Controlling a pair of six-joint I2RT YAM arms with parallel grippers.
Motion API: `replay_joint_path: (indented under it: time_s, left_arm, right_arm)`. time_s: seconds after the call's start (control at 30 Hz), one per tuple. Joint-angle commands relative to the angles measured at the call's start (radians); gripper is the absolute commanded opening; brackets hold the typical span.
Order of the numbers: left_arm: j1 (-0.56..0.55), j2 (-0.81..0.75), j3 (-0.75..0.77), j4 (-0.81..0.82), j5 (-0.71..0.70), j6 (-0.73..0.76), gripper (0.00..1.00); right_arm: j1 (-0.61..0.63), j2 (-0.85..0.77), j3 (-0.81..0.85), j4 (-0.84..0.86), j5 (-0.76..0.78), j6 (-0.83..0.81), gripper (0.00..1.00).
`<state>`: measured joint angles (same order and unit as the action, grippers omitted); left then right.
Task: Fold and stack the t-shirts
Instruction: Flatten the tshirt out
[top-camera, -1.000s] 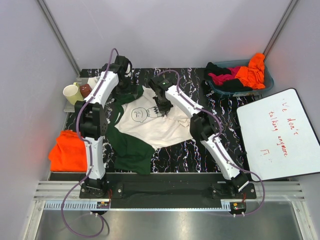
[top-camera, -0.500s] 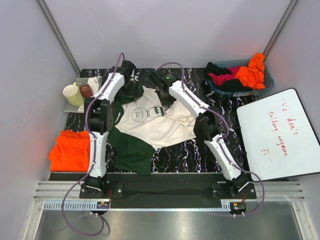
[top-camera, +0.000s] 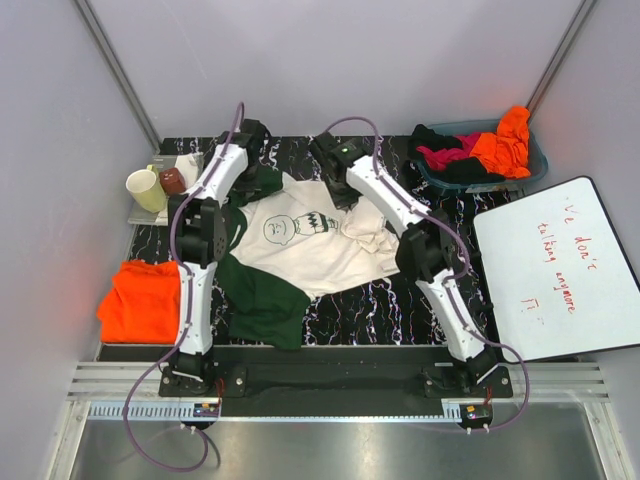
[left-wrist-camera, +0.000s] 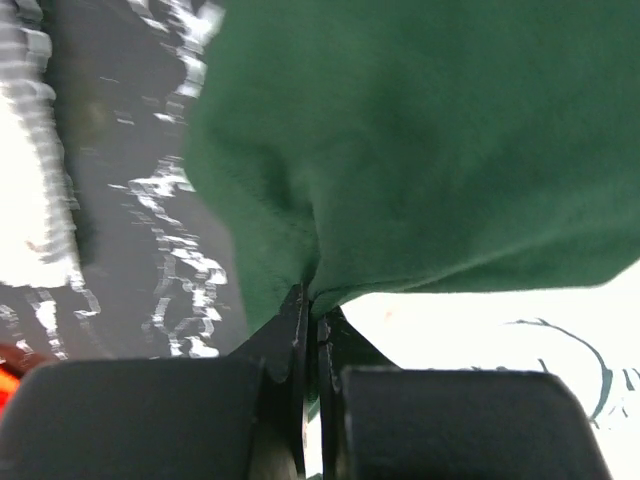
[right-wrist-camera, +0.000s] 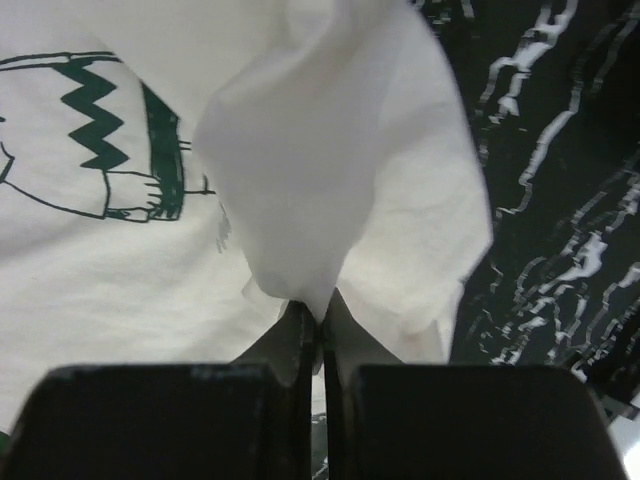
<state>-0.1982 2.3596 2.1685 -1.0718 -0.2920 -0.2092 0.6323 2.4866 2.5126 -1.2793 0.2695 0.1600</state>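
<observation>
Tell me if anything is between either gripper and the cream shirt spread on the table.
Nothing visible is. The left gripper is shut on the dark green sleeve of the cream shirt, and the right gripper is shut on a fold of its cream cloth, with no object between.

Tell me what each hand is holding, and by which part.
Both hold the shirt: the left hand pinches its green sleeve, the right hand a fold of its cream body.
</observation>
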Motion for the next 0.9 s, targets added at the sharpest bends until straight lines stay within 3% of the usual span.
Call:
replay_joint_path:
  time_s: [0.0, 0.2, 0.3, 0.63, 0.87]
  left_arm:
    - [0.037, -0.141, 0.109, 0.006, -0.139, -0.036, 0.0]
    - [0.068, -0.362, 0.044, 0.091, -0.223, -0.094, 0.0]
    - [0.075, -0.427, 0.099, 0.098, -0.266, -0.084, 0.0]
    - [0.079, -0.651, 0.235, 0.157, -0.32, -0.09, 0.0]
    - [0.031, -0.802, 0.295, 0.256, -0.194, -0.013, 0.0]
  right_arm:
    - [-0.103, -0.243, -0.015, 0.009, 0.096, -0.019, 0.0]
    - [-0.301, -0.413, -0.003, 0.041, 0.047, -0.027, 0.0]
    - [-0.353, -0.486, -0.009, 0.07, 0.013, -0.037, 0.0]
    - [-0.358, -0.711, -0.046, 0.159, -0.076, -0.065, 0.0]
    - [-0.358, -0.864, -0.055, 0.21, -0.108, -0.089, 0.0]
